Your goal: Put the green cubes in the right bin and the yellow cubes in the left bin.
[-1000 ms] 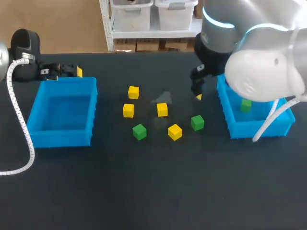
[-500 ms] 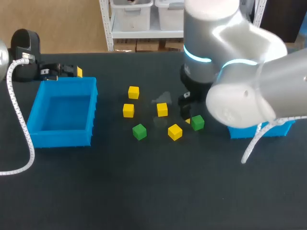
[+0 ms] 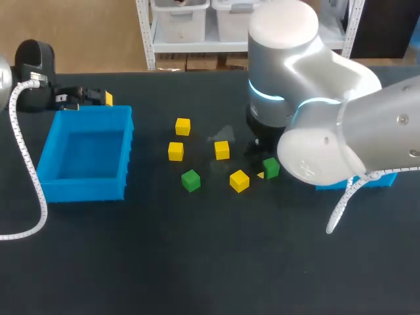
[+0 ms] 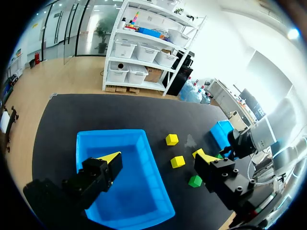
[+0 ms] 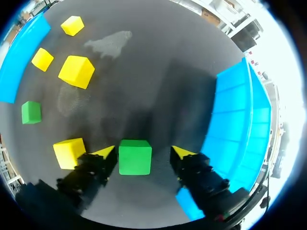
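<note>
My right claw (image 5: 144,152) open wide, green cube (image 5: 135,156) between my fingers, not pinched, yellow cube (image 3: 239,180) at its eight o'clock, right bin (image 5: 235,120) at three o'clock

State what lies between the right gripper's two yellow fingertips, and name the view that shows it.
A green cube lies between the right gripper's open fingers; the right wrist view shows it plainly.

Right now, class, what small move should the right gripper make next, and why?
Probably close the right gripper on the green cube: the cube sits between its open yellow tips, a gap on each side, not yet held.
</note>
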Motion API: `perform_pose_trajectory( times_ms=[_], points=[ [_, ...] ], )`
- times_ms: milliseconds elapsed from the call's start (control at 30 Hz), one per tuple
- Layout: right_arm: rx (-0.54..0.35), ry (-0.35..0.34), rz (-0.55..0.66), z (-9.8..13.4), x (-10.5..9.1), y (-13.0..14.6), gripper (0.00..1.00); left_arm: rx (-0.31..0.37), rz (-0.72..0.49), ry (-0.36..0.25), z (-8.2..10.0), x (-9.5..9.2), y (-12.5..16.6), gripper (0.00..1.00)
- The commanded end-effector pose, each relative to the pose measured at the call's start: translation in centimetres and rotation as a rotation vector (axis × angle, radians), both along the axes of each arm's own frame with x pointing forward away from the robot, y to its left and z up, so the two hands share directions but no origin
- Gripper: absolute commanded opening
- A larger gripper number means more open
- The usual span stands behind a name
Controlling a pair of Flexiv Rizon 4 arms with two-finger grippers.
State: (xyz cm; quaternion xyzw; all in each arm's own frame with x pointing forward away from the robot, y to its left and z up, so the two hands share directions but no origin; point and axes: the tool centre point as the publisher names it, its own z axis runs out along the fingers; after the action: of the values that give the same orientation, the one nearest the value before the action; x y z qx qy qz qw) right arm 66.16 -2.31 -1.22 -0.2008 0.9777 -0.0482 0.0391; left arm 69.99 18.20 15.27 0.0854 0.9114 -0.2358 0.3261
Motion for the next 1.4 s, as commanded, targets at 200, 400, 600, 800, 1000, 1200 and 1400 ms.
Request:
perform_pose_trajectory(
  times_ms=[200, 400, 600, 800, 1000, 1200, 1400],
  points=[
    [0.002, -0.017, -0.003, 0.2, 0.5, -0.2, 0.0, -0.009, -0.006, -0.007, -0.2, 0.0, 0.2, 1.0],
    [0.007, -0.092, 0.0, 3.8, 2.1, -0.7, 0.0, -0.009, -0.006, -0.007, -0.2, 0.0, 0.2, 1.0],
    [0.009, -0.196, -0.035, 8.9, 3.8, -2.7, 0.0, -0.009, -0.006, -0.007, -0.2, 0.0, 0.2, 1.0],
    [-0.003, -0.259, -0.104, 12.1, 5.0, -6.2, 0.0, -0.009, -0.006, -0.007, -0.2, 0.0, 0.2, 1.0],
    [-0.025, -0.254, -0.224, 12.0, 5.9, -10.7, 0.0, -0.009, -0.006, -0.007, -0.2, 0.0, 0.2, 1.0],
    [-0.037, -0.193, -0.298, 9.2, 5.8, -13.2, 0.0, -0.009, -0.006, -0.007, -0.2, 0.0, 0.2, 1.0],
    [-0.042, -0.133, -0.316, 6.7, 5.6, -13.6, 0.02, -0.009, -0.006, -0.007, -0.2, 0.0, 0.2, 1.0]
  ],
)
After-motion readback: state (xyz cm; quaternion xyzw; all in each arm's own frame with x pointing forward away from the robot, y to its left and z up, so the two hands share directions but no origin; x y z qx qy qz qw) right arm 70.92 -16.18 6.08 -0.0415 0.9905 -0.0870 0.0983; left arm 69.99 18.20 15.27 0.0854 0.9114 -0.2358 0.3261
